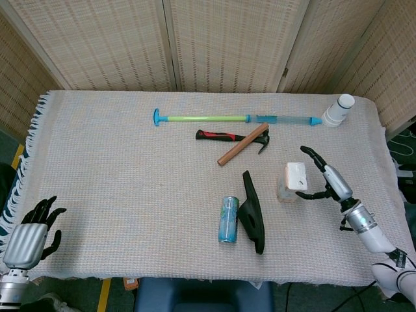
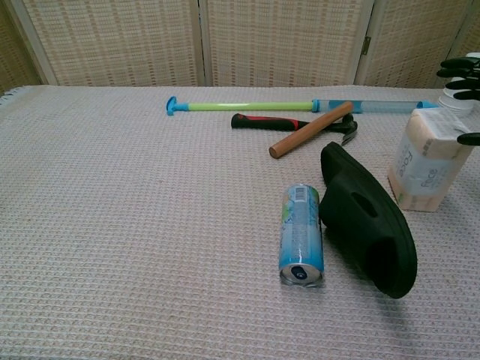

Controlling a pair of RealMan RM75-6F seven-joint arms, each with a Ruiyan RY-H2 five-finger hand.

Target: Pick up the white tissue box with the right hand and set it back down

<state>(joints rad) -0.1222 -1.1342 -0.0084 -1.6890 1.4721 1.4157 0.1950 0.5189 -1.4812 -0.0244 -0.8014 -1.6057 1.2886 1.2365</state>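
Woven cloth [image 1: 117, 169]; tissue box [image 1: 293, 181] upright

A woven cloth [image 1: 117, 169] covers the desk. At the far side lies a long green and blue rod [image 1: 234, 119], running left to right, with a white cup [image 1: 338, 110] upside down at its right end. Just nearer, a wooden stick [image 1: 242, 145] lies across a red-handled hammer [image 1: 227, 136]. Nearer still, a blue can [image 1: 228, 220] lies on its side just beside a black slipper [image 1: 252, 212] to its right.
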